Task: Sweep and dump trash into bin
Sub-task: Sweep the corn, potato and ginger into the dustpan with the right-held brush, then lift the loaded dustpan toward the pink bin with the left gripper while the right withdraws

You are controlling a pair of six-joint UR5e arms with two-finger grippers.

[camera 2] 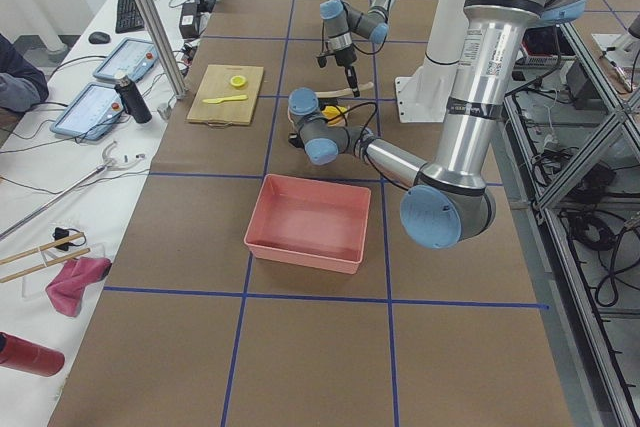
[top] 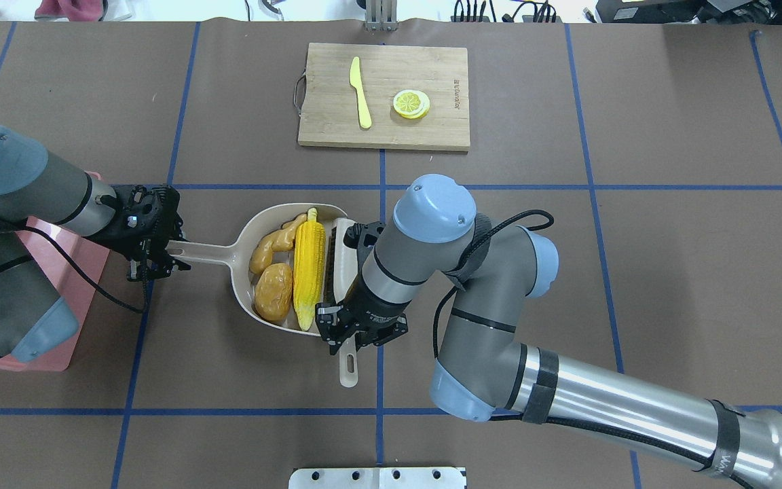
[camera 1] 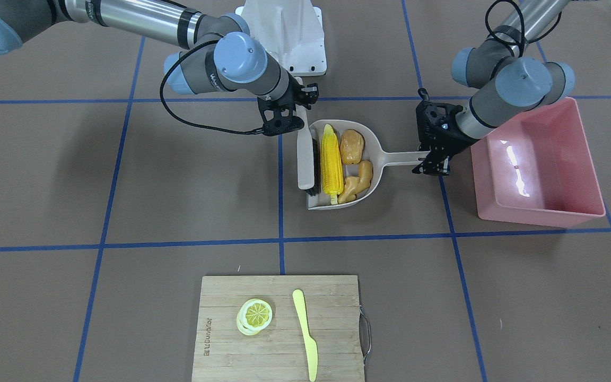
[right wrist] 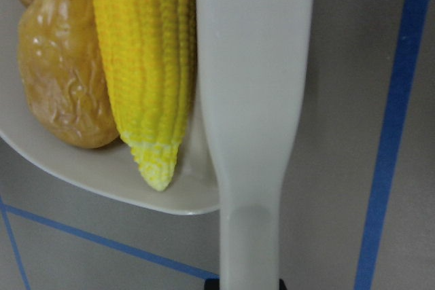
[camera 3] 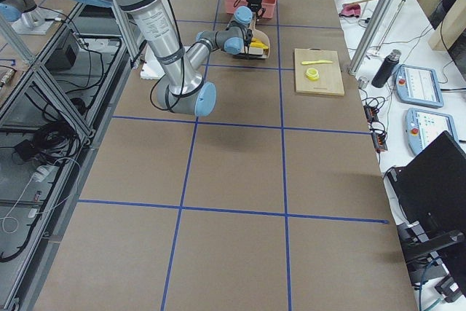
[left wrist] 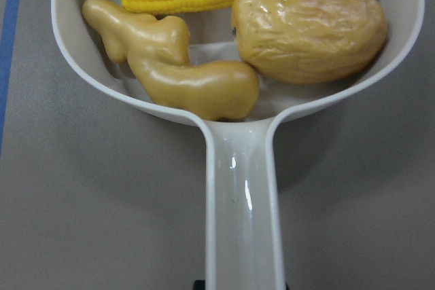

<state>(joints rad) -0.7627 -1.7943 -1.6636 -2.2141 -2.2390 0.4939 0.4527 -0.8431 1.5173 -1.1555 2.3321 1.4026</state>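
Note:
The yellow corn cob (camera 1: pixel 332 162), tan-brown potato (camera 1: pixel 351 146) and knobbly ginger root (camera 1: pixel 358 180) all lie inside a beige dustpan (camera 1: pixel 398 157) on the table. My left gripper (camera 1: pixel 433 159) is shut on the dustpan's handle (left wrist: pixel 241 202). My right gripper (camera 1: pixel 284 124) is shut on the handle of a beige brush (camera 1: pixel 305 159), which lies along the dustpan's open mouth beside the corn (right wrist: pixel 146 52). The pink bin (camera 1: pixel 539 215) stands empty just beyond the left gripper, away from the dustpan. In the overhead view my left arm partly hides the bin (top: pixel 82 258).
A wooden cutting board (camera 1: pixel 220 350) at the table's far side carries a lemon slice (camera 1: pixel 255 315) and a pale yellow plastic knife (camera 1: pixel 305 331). The white robot base (camera 1: pixel 284 32) stands behind the dustpan. Blue tape lines cross the brown table.

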